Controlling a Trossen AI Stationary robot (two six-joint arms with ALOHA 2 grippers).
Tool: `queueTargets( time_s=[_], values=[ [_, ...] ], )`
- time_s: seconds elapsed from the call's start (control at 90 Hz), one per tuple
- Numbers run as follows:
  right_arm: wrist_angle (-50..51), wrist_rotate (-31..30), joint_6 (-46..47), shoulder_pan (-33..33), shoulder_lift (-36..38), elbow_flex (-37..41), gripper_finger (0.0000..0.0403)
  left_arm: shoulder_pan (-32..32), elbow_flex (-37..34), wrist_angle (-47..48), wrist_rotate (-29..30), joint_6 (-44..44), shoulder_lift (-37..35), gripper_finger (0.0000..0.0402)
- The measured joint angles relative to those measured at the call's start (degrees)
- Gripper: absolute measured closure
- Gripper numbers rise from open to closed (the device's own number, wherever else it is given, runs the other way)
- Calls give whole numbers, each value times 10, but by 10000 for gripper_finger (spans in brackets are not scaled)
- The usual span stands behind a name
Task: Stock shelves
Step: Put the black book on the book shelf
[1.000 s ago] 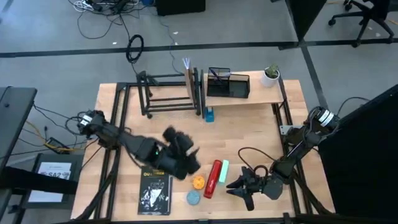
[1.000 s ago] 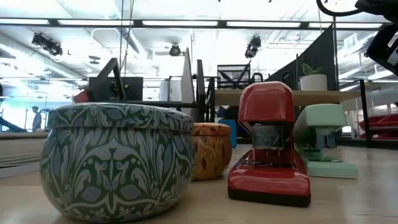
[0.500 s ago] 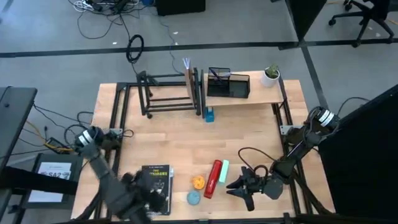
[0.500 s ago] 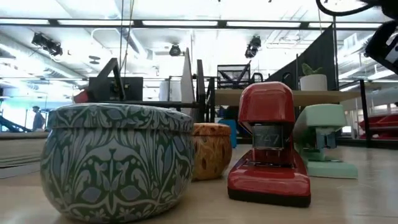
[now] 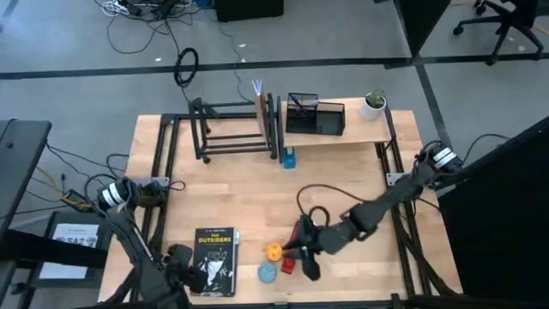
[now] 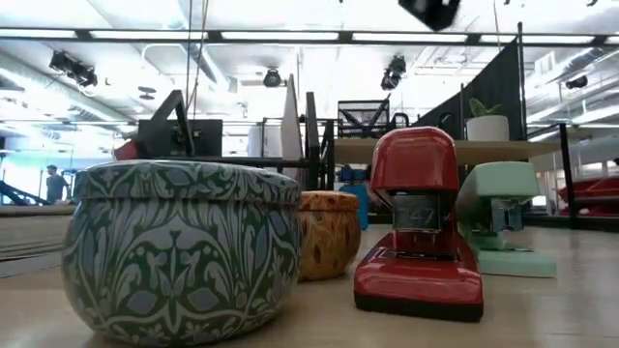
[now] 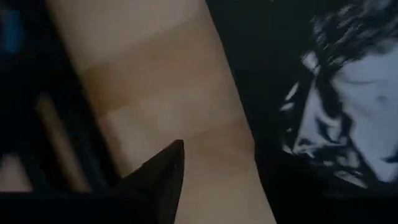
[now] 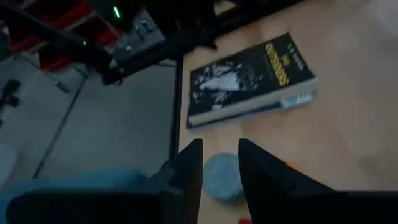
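A red stapler, a mint stapler, an orange tin and a blue patterned tin stand near the table's front edge. A black book lies flat to their left. My right gripper hovers open above the red stapler, and the blue tin shows between its fingers. My left gripper sits beside the book's left edge, at the near left. The black rack and the wooden plank shelf stand at the far side.
A black mesh organizer and a small potted plant stand on the plank shelf. A book or board stands upright at the rack's right end. A small blue thing sits below the shelf. Bare wood lies mid-table.
My left arm has swung from the table's middle to the near left corner, uncovering the book. My right gripper has gone from the near right toward the table's left, and is now above the red stapler. The objects have stayed put.
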State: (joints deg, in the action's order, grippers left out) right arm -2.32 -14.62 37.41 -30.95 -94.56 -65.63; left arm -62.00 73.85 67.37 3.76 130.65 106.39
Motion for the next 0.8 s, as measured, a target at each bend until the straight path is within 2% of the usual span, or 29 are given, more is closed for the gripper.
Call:
queueTargets(
  time_s=[0.133, 0.289, 0.4, 0.556, 0.8],
  values=[
    [10, 29, 4, 19, -2, 0, 328, 4, -50, -83, 25, 0, 0, 253],
    [4, 45, 7, 29, -22, 0, 328, 26, -65, -165, 152, -16, 0, 265],
    [-2, 63, 14, 34, -54, 0, 328, 41, -64, -170, 230, -33, 0, 269],
    [9, 95, 29, 64, -108, -14, 328, 54, -65, -170, 255, -45, 0, 270],
    [94, 128, 33, 121, -165, -72, 328, 52, -66, -173, 307, -47, 0, 266]
  ],
)
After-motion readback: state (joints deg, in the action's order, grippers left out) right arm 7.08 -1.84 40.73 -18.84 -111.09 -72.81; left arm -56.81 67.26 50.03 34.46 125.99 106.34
